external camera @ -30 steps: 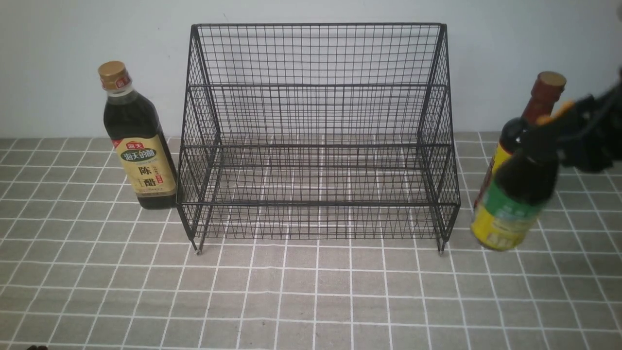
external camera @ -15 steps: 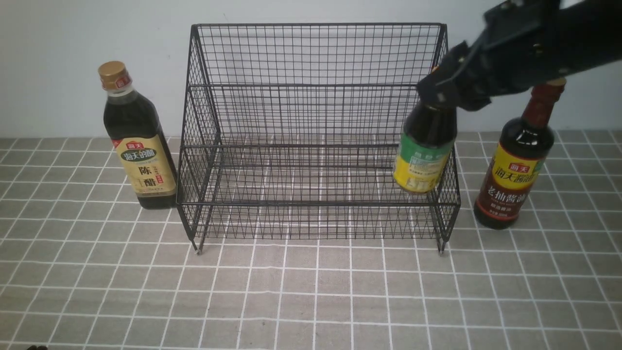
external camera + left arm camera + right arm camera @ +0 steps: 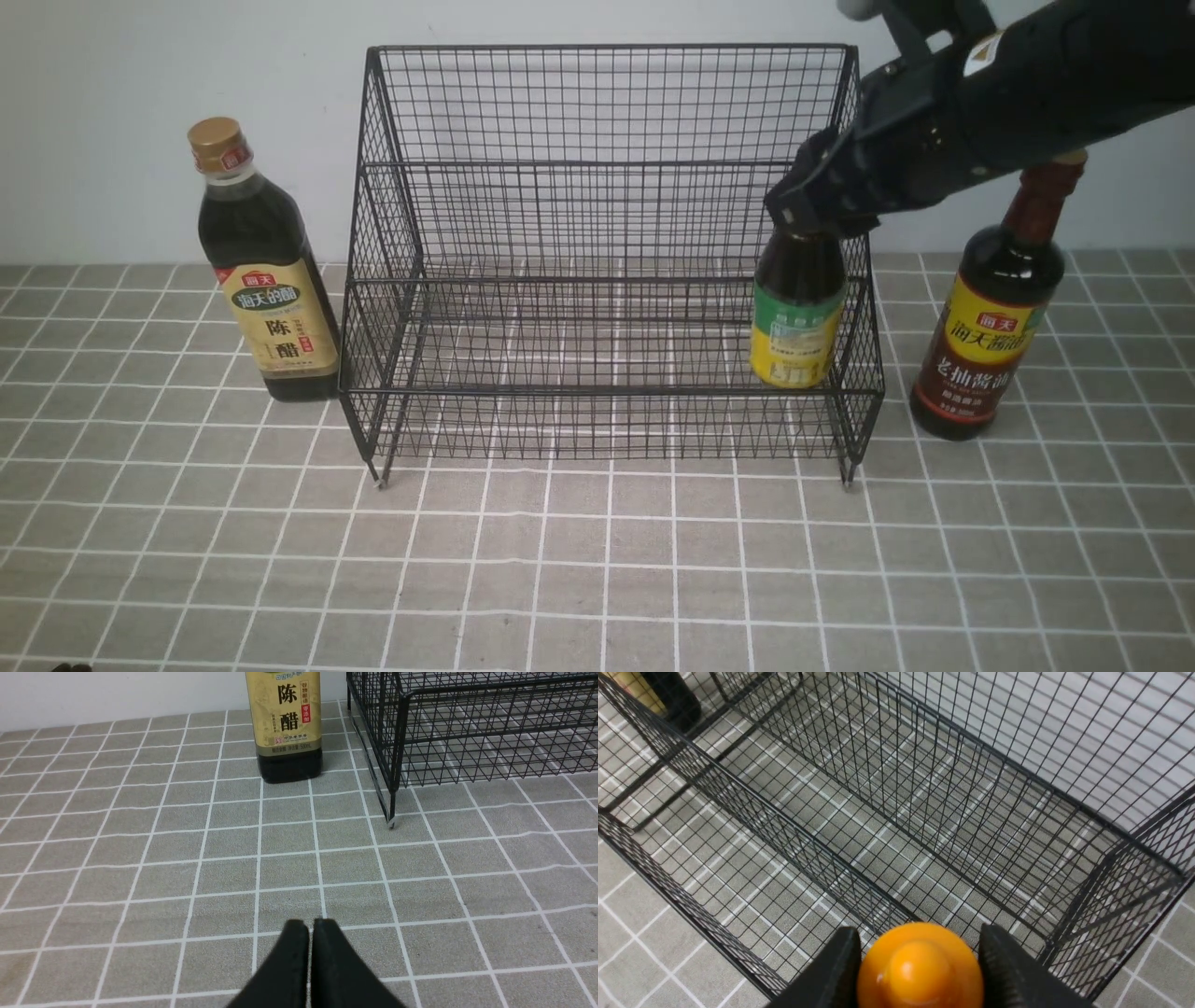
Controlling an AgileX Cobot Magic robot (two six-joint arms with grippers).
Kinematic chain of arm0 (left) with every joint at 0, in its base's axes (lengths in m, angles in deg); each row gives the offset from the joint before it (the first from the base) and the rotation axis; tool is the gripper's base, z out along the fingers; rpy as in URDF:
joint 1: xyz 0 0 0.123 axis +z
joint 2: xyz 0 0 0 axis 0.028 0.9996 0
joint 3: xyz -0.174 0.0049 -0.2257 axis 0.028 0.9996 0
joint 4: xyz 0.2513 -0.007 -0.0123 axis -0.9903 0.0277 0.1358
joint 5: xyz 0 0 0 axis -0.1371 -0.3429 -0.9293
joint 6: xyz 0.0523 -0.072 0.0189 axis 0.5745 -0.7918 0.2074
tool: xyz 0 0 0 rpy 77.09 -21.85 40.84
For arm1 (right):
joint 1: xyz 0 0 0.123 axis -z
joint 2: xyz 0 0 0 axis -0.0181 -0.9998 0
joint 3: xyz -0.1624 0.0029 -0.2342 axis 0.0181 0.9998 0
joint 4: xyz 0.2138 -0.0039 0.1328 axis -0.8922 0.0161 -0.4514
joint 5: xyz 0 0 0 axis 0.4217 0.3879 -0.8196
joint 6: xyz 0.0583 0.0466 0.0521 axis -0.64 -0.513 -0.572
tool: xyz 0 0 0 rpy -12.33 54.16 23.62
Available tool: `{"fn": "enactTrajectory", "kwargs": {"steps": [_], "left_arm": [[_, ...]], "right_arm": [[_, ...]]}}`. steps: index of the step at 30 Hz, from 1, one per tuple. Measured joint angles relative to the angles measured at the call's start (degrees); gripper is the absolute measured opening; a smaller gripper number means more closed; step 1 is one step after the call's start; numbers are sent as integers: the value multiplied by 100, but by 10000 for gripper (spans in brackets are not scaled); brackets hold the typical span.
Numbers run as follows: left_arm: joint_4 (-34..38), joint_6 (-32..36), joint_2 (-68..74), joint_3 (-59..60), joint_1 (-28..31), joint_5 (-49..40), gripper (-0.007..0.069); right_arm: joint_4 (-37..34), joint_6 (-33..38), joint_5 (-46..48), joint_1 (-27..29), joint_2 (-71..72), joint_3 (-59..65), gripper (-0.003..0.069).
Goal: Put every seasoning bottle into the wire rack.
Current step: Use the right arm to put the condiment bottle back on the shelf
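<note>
Swung in from the right, the small bottle [image 3: 798,322] now hangs in the wire rack [image 3: 607,168]'s front tier, right fingers [image 3: 833,975] clamping its cap: release next; left fingers [image 3: 292,961] closed, empty.

A grey tablecloth [image 3: 597,560] printed with a grid of thin white lines covers the whole work surface, its squares like small tiles. Some of the lines waver slightly, and in the left wrist view the cloth has a fine, grainy texture. At 12 o'clock in the front view a plain pale wall [image 3: 140,75] rises from the cloth's far edge. At 7 o'clock, on the very edge of that view, sits a small dark shape [image 3: 70,667], too little of it showing to identify.
</note>
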Motion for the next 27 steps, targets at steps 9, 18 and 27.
{"fn": "enactTrajectory", "kwargs": {"steps": [9, 18, 27], "left_arm": [[0, 0, 0, 0, 0, 0, -7], [0, 0, 0, 0, 0, 0, -7], [0, 0, 0, 0, 0, 0, -7]], "right_arm": [[0, -336, 201, 0, -512, 0, 297], [33, -501, 499, 0, -529, -50, 340], [351, -960, 737, 0, 454, -50, 484]]}}
